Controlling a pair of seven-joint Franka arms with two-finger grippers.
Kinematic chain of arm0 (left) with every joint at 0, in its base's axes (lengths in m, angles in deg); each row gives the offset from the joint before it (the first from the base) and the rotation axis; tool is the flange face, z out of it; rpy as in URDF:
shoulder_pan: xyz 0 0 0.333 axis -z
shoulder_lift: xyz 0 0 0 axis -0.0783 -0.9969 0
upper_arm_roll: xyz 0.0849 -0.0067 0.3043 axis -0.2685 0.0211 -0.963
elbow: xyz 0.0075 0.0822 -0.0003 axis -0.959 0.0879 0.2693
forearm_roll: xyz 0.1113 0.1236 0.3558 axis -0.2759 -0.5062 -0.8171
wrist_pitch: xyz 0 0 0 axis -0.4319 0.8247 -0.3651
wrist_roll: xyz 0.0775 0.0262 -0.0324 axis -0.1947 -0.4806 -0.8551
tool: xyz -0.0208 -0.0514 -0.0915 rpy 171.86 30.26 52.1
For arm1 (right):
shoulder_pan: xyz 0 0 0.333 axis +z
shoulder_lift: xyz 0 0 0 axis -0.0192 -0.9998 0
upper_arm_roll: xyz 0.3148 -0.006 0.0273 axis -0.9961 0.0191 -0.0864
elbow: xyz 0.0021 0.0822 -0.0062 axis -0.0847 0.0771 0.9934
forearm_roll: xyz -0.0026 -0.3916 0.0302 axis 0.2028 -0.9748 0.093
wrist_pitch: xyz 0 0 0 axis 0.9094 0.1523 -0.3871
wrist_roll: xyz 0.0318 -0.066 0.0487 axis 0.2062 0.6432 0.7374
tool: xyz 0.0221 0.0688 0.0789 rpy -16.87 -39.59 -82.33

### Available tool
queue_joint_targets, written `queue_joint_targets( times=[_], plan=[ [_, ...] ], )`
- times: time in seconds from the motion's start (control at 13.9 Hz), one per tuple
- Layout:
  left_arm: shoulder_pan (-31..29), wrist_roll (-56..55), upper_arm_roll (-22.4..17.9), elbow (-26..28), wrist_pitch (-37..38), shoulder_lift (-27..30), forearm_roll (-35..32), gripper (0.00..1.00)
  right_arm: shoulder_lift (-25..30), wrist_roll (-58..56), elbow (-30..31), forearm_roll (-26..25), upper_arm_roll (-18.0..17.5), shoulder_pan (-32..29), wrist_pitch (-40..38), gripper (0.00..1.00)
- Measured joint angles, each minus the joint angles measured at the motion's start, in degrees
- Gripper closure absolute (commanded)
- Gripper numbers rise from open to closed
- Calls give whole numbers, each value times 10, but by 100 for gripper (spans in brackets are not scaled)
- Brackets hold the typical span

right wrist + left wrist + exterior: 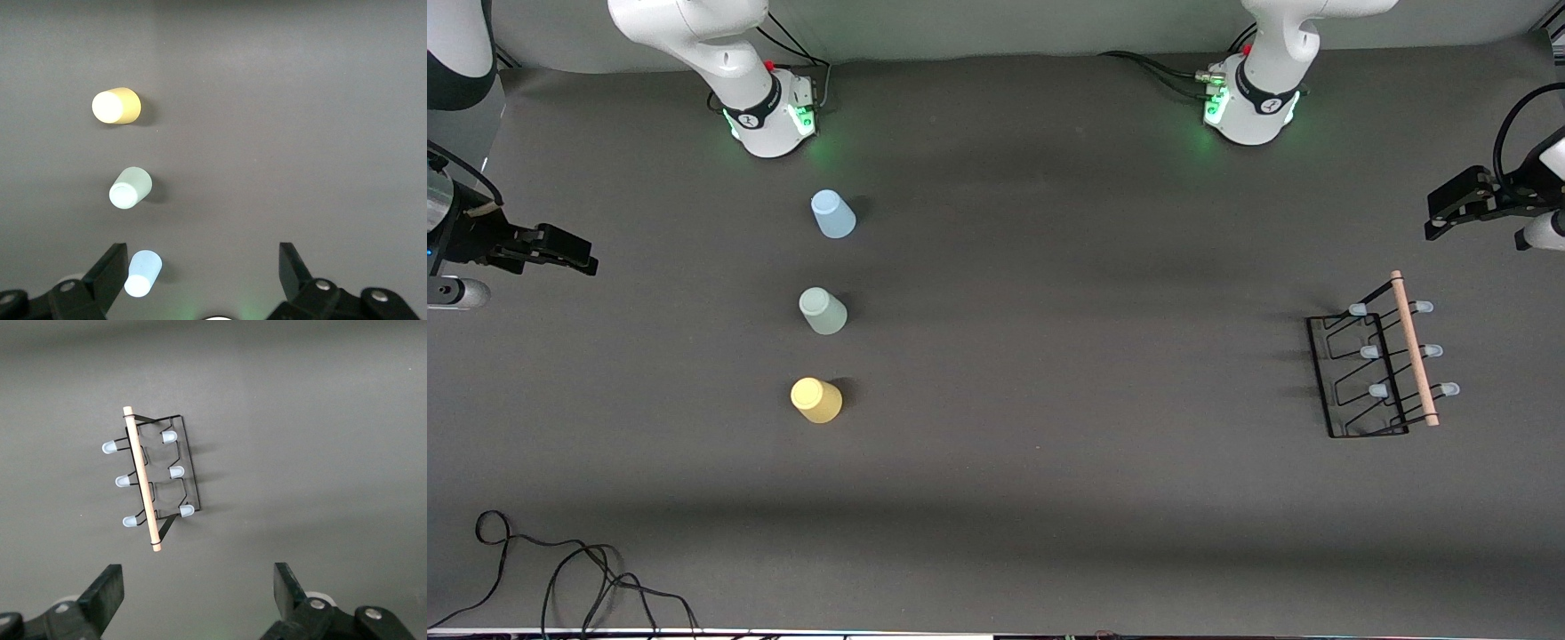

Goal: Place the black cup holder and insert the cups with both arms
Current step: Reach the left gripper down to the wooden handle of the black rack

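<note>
1. The black cup holder (1369,373) stands on the table (1049,267) toward the left arm's end. None of its prongs carries a cup, and nothing touches it.
2. It is a thin black wire rack with a rectangular base, and a light wooden rod (1414,348) runs along its top as a handle.
3. Six prongs stick out from the rack, three on each side of the rod, each tipped with a pale translucent cap (1358,309). The left wrist view shows the same six caps around the black cup holder (157,477).
4. There are three cups, all standing mouth down on the table in a row toward the right arm's end, well apart from the rack.
5. The light blue cup (832,214) is farthest from the front camera, the pale green cup (823,310) is in the middle, and the yellow cup (816,400) is nearest.
6. None of the cups touches another, and their hollows are hidden.
7. The left gripper (1449,209) hangs over the table's edge at the left arm's end. Its fingers are spread wide with nothing between them, as the left wrist view shows (197,600).
8. The right gripper (565,249) hangs over the table's edge at the right arm's end, also spread wide and holding nothing (200,280).
9. The table is covered in plain dark grey matte material.
10. Two white arm bases (769,116) with green lights stand along its farthest edge, and a loose black cable (560,578) lies at the nearest edge toward the right arm's end.
</note>
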Motion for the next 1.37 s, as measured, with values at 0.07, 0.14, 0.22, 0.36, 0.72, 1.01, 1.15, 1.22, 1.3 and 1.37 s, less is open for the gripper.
queue_joint_targets(
  times=[0.07, 0.14, 0.22, 0.36, 0.72, 1.01, 1.15, 1.22, 1.3, 1.37],
  plan=[
    [0, 0, 0, 0, 2, 0, 0, 0, 0, 0, 0, 0, 0, 0, 0, 0],
    [0, 0, 0, 0, 6, 0, 0, 0, 0, 0, 0, 0, 0, 0, 0, 0],
    [1, 0, 0, 0, 8, 0, 0, 0, 0, 0, 0, 0, 0, 0, -1, 0],
    [1, 0, 0, 0, 8, 0, 0, 0, 0, 0, 0, 0, 0, 0, -1, 0],
    [-27, 1, -11, 28, -18, -22, -4, 0, 0, 0, 0, 0, 0, 0, -1, 0],
    [-66, 9, -12, 55, -89, -81, -8, 7, 0, 0, 0, 0, 0, 0, -1, 0],
    [-78, 9, -13, 103, -151, -101, -9, 8, 0, 0, 0, 0, 0, 0, -1, 0],
    [-82, 10, -13, 134, -177, -105, -10, 8, 0, 0, 0, 0, 0, 0, -1, 0],
    [-84, 10, -13, 167, -207, -106, -10, 9, 0, 0, 0, 0, 0, 0, -1, 0],
    [-85, 10, -13, 194, -231, -106, -10, 18, 0, 0, 0, 0, 0, 0, -1, 0]
  ],
)
